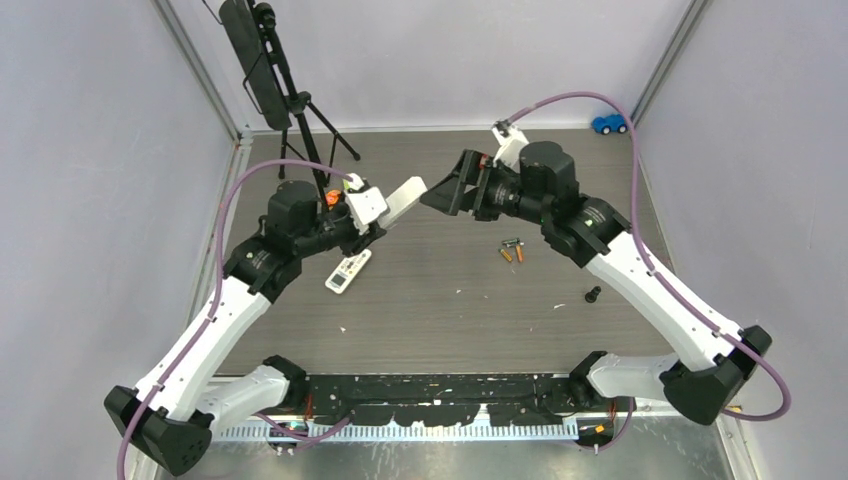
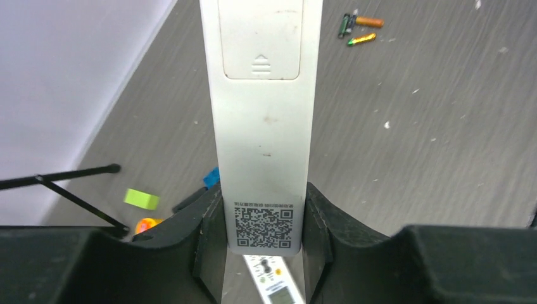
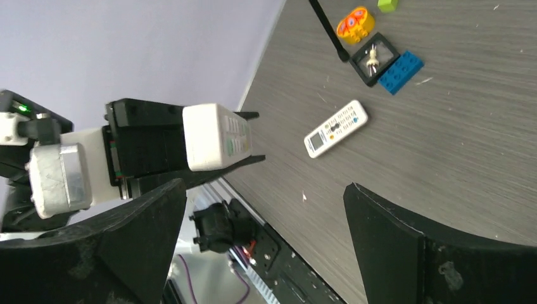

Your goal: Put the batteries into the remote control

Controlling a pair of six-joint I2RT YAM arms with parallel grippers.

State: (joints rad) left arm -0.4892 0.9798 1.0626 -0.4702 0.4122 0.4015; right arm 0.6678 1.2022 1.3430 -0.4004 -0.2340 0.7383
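Clamped in left pincer (image 2: 263, 218), remote (image 2: 259, 120) aimed lengthwise at the gaping right pincer (image 3: 263, 193), just apart. Batteries (image 1: 511, 250) down on bench (image 1: 450, 325), nearer the right one; cover (image 2: 259, 44) seemingly shut.

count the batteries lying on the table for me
4, loose together on the table, right of centre: two dark batteries side by side, with one orange battery just below-left of them and a second orange battery just below-right. Any inside the held remote would be hidden.
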